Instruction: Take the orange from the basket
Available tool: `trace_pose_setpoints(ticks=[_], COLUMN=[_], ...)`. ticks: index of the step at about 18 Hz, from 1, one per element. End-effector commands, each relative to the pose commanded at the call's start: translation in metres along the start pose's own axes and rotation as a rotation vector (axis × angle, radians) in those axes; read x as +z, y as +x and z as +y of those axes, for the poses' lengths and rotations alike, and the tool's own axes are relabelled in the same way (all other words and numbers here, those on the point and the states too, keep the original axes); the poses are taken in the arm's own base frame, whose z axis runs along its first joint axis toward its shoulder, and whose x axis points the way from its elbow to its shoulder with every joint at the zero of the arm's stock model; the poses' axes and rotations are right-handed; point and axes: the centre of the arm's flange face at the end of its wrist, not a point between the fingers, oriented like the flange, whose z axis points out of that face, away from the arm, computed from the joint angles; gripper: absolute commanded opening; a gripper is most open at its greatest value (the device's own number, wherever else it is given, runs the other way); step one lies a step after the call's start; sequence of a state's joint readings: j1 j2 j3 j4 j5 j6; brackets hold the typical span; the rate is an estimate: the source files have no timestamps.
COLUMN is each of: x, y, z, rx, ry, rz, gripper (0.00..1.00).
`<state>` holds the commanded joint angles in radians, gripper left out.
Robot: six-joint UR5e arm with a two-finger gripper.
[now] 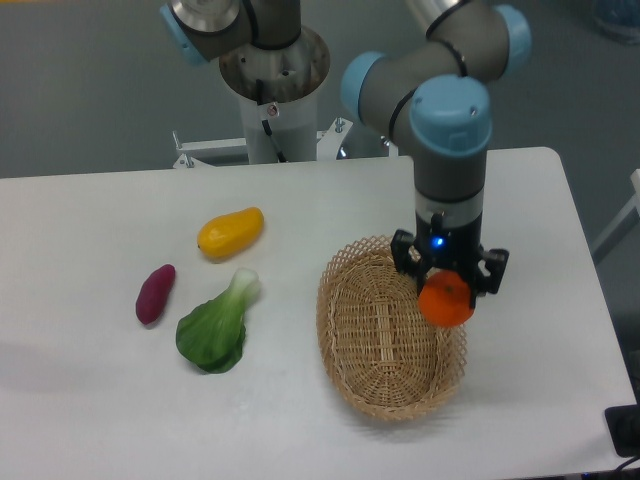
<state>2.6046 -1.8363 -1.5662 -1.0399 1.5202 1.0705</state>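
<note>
Claw (449,283) grips the orange (446,301) over the basket (345,345) rim at right of centre; the round fruit may slip and fall back.

Only 1 view is given, a fixed camera set high on the side of the white table (300,420) opposite the arm's pedestal (272,85), looking down at a steep slant so the pedestal stands at the top of the frame and the near table edge runs off the bottom. It sits at middling range: nearly the whole tabletop fits, from the purple vegetable (155,293) on the left to the basket (385,345) right of centre, while the arm's upper links are cut off at the top. With 1 camera, no part of the scene is shared with a second view.
</note>
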Motion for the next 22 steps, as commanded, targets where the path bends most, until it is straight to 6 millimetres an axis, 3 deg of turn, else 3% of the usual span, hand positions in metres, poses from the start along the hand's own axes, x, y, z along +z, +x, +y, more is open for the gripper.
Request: trace_pose_setpoints(ticks=[4, 22], x=[-0.0074, -0.0072], y=[-0.0005, 0.0006], z=[0.0096, 0.0095], rx=[0.014, 0.011], ry=[-0.008, -0.002], rz=[0.012, 0.015], gripper=[0.67, 0.67])
